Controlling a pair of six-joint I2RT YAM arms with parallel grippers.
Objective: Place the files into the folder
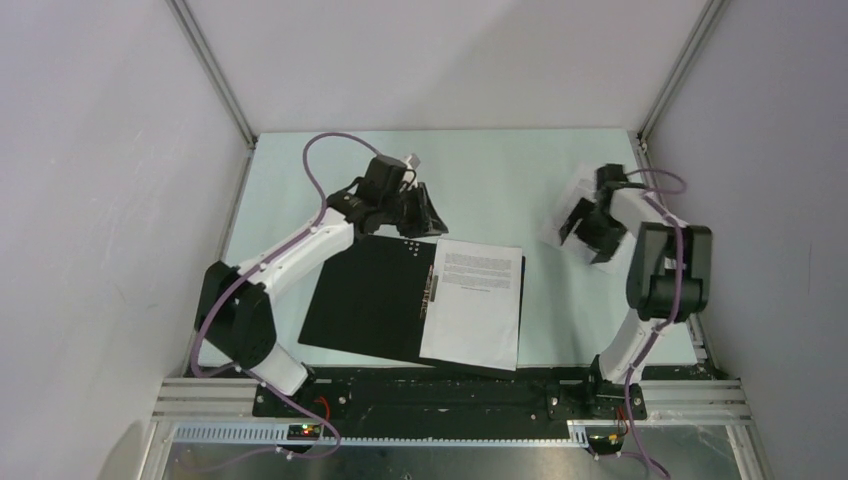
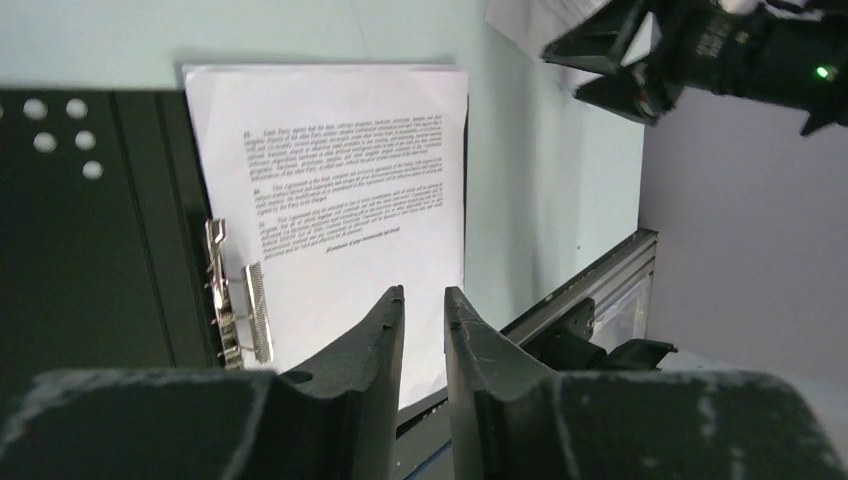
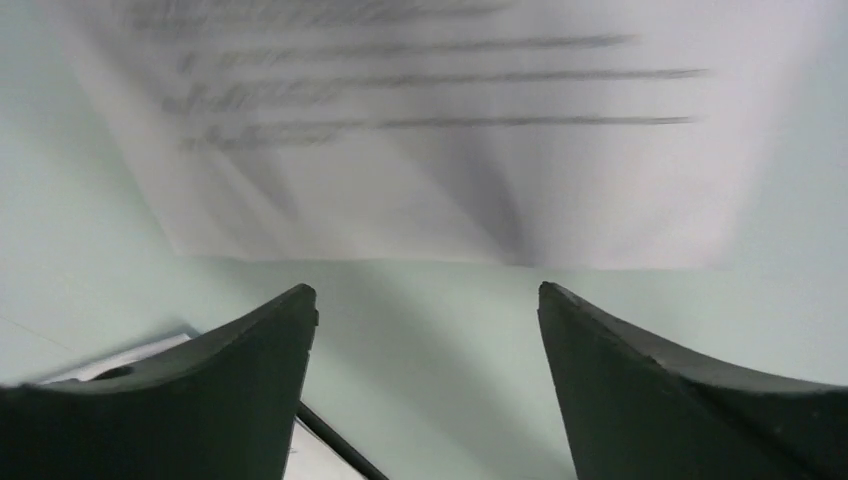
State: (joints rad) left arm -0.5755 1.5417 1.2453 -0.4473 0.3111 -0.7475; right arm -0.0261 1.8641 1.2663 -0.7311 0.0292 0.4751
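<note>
- The left tool (image 2: 424, 298) hangs over the far edge of the folder (image 1: 365, 300). Its fingers stand close, with only a narrow gap and nothing between them.
- The folder lies open on the table (image 1: 500, 180), black inside up. One printed sheet (image 1: 472, 305) lies flat on its right half, just beside the metal clip (image 2: 232, 300).
- Further right, a loose sheet (image 3: 430, 190) lies on the table, well apart from the folder. Whether more sheets lie under it, I cannot tell.
- The right tool (image 3: 428, 290) hovers at the edge of this loose sheet, fingers wide apart and empty.
- I think the right tool should come low, catch only the paper edge, close gently, and carry the sheet flat so it does not crease.
</note>
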